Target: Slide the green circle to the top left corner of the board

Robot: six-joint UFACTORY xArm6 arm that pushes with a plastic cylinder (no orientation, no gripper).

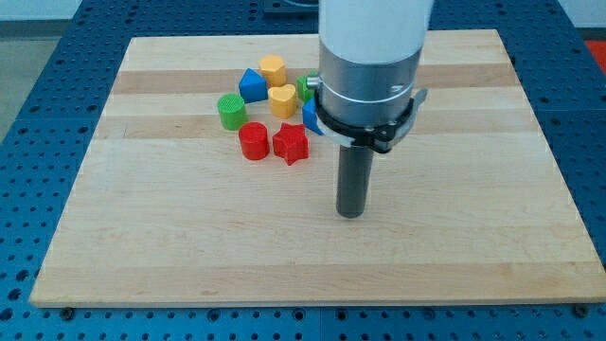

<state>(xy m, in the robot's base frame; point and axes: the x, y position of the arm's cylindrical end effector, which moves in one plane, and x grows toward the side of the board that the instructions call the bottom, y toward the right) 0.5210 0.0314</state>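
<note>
The green circle (pixel 231 111) lies on the wooden board (pixel 189 237), at the left end of a cluster of blocks in the upper middle. My tip (pixel 351 214) rests on the board to the lower right of the cluster, well apart from the green circle and touching no block. Next to the green circle are a blue block (pixel 252 85) above right and a red circle (pixel 253 141) below right.
A yellow hexagon (pixel 273 69), a yellow heart (pixel 282 99), a red star (pixel 291 144), another green block (pixel 305 88) and a blue block (pixel 311 116), both partly hidden by the arm, fill the cluster. The arm's body (pixel 369 66) hides the board behind it.
</note>
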